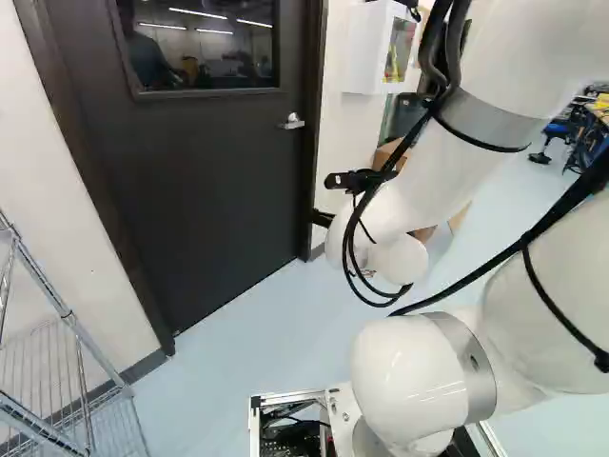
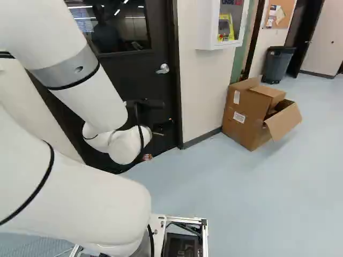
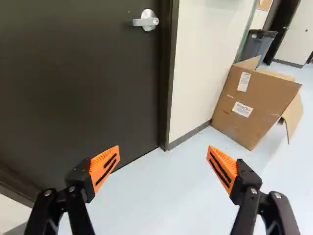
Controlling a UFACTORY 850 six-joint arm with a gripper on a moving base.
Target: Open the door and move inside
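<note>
Thick white sections of the arm (image 2: 80, 198) stand closest in both base views, with the metal frame of the base (image 2: 187, 219) beside its lowest joint. At the left edge of the left base view is a wire rack (image 1: 65, 309), near the door side of the room. Farther out along the arm, the gripper (image 3: 163, 148) is spread wide, its orange pads (image 3: 103, 167) well apart and nothing held between them; past them the wrist view shows pale floor (image 3: 161, 196) and the lower part of the door.

Ahead stands the dark door (image 1: 205, 181), closed in its frame (image 3: 168, 73), its long axis upright. Its silver handle (image 3: 145, 21) sits high beyond the gripper, close to the frame on the latch side. The lever lies roughly level, its free end pointing away from that near frame toward the middle of the door. Nothing touches it.

So the task looks to be at its start: reaching the handle, turning it, swinging the door and driving through are all left. The next move probably calls for raising the gripper to the lever.

Beyond the door frame are an open cardboard box (image 2: 246, 120) and, farther back, a grey bin (image 2: 277, 64).
</note>
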